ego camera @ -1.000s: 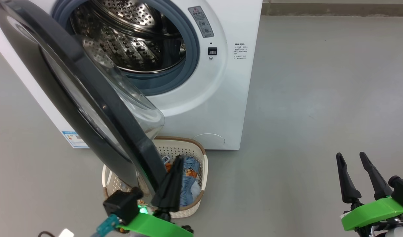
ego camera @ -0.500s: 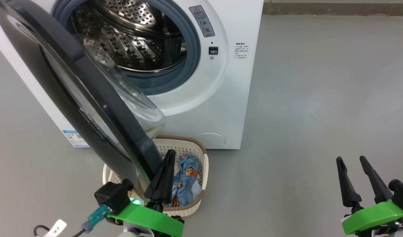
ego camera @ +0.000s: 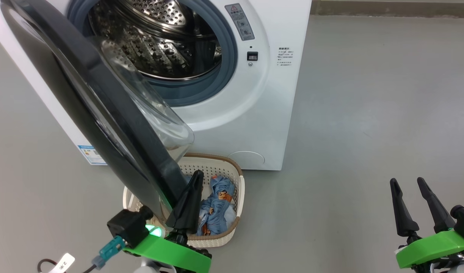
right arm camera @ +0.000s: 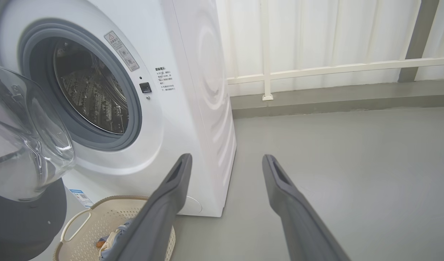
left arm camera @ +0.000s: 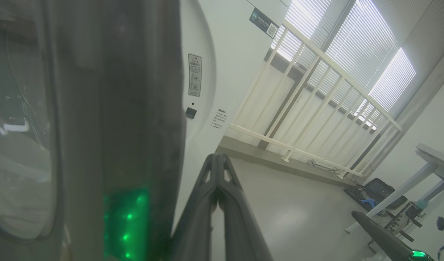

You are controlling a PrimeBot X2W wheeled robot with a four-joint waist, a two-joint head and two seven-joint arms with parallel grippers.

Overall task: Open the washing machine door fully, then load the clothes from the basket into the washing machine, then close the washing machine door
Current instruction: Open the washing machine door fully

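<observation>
Head view, near left: the left gripper [ego camera: 196, 180], two long dark fingers pressed together on nothing, lies along the free edge of the large round washing machine door [ego camera: 114, 113] with its glossy black rim. Contact cannot be confirmed. Near right, the right gripper [ego camera: 406, 185] stands with fingers apart, empty, above the grey floor [ego camera: 349, 132].

Just beyond the left gripper, the small cream perforated plastic basket [ego camera: 237, 178] with its brown woven-look rim sits under the half-open door. It holds the crumpled blue bear-print clothes [ego camera: 218, 203]. These are judged soft, light and apt to slump, so pinch a raised fold.

The door is judged stiff and heavy, and its clear glass bowl [ego camera: 160, 113] fragile, so push at the rim.

Farther off, the big white washing machine [ego camera: 254, 113] shows a grey rubber gasket [ego camera: 226, 72] and a perforated steel drum [ego camera: 167, 41].
</observation>
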